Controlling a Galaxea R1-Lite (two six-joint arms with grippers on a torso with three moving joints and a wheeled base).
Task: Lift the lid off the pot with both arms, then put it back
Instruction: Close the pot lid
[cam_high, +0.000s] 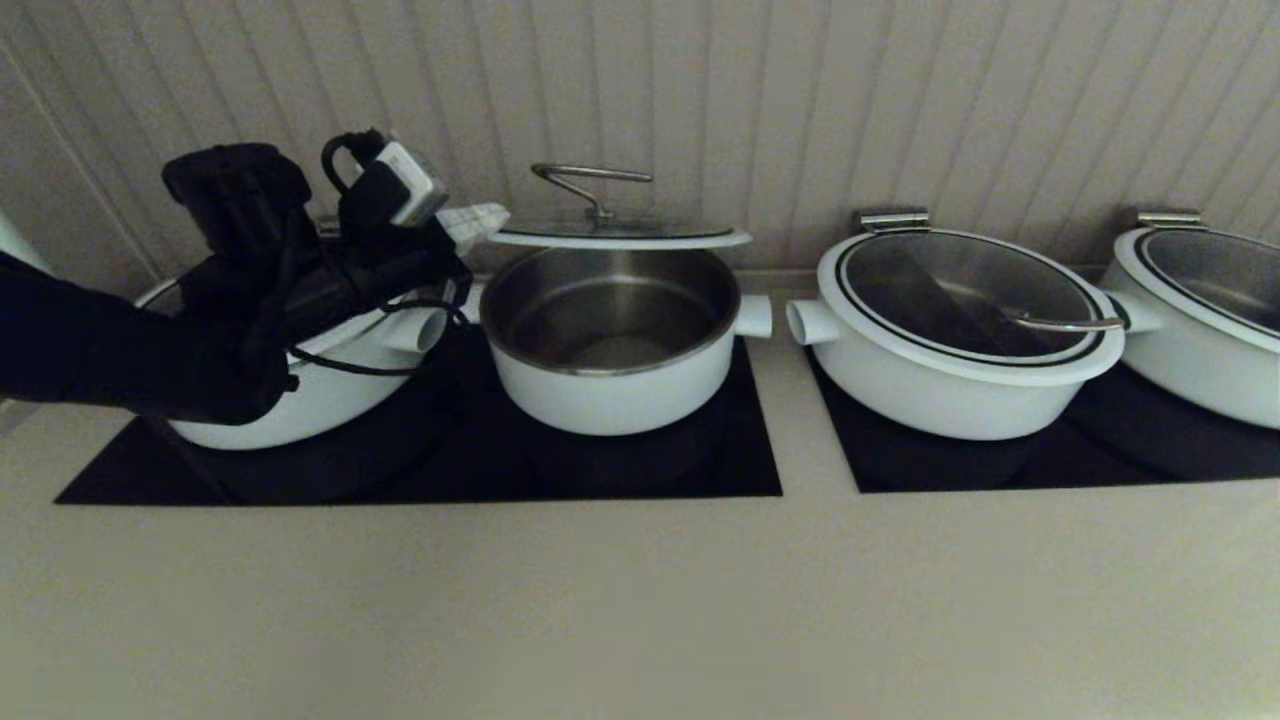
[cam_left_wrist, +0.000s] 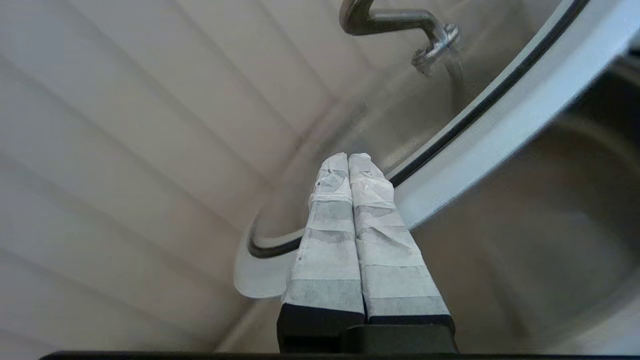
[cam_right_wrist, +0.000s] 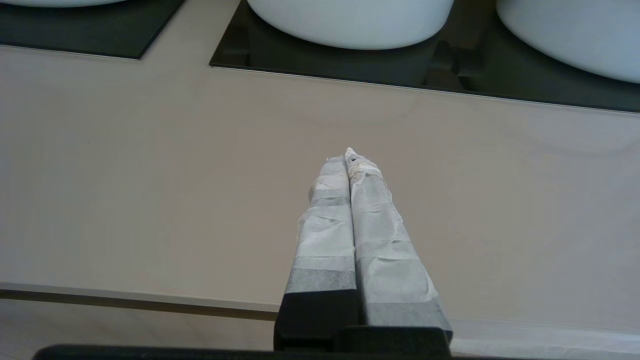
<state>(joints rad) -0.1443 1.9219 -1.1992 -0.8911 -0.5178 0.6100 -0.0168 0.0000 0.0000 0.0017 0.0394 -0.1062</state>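
The lid (cam_high: 620, 236), glass with a white rim and a curved steel handle (cam_high: 590, 180), stands tilted up at the back of the open pot (cam_high: 610, 385). The pot is deep and white, steel inside, with a side stub (cam_high: 755, 315). My left gripper (cam_high: 487, 218) is shut and empty at the lid's left rim. In the left wrist view the taped fingers (cam_left_wrist: 348, 157) are shut next to the white rim (cam_left_wrist: 500, 110), with the pot's steel inside (cam_left_wrist: 575, 225) below. My right gripper (cam_right_wrist: 347, 156) is shut and empty over the bare counter, out of the head view.
A wider white pot (cam_high: 300, 410) sits behind my left arm. Two more wide lidded pots (cam_high: 960, 330) (cam_high: 1200, 310) stand to the right. Black cooktop panels (cam_high: 700, 470) (cam_high: 1100, 450) lie under them. A ribbed wall stands close behind. The counter's front (cam_high: 640, 600) is bare.
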